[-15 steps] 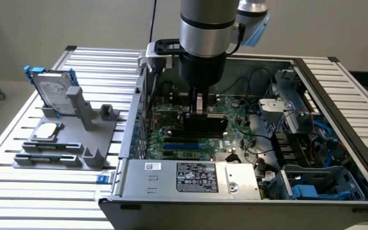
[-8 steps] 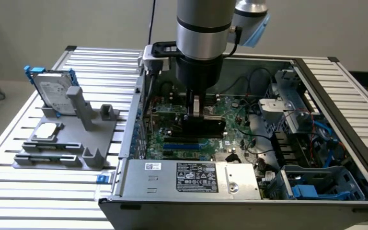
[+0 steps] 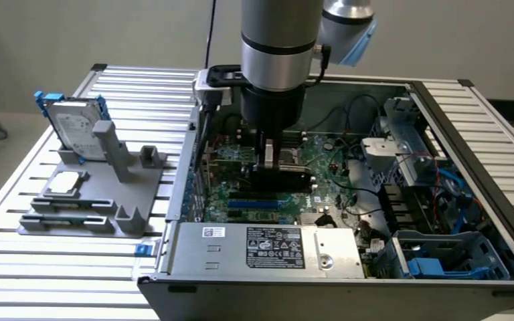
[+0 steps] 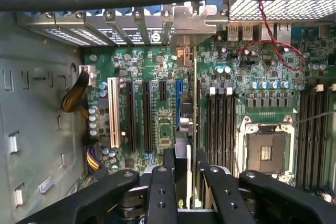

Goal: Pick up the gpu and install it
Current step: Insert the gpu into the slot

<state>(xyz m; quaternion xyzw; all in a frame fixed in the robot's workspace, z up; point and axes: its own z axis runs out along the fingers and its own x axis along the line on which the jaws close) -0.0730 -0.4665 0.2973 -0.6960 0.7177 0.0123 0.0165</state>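
While clamped on the gpu (image 3: 280, 178), held edge-on over motherboard (image 3: 328, 177) slots, claw (image 3: 272, 162) stands inside the computer case (image 3: 473, 130); grey rack (image 3: 92, 217) at case's 9 o'clock, exterior view.

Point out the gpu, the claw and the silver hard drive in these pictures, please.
gpu (image 3: 281, 179): exterior view, on its black shroud, inside the computer case.
claw (image 4: 185, 153): wrist view, midway between its fingertips, shut on the gpu.
hard drive (image 3: 71, 124): exterior view, on its silver face, in the grey stand.
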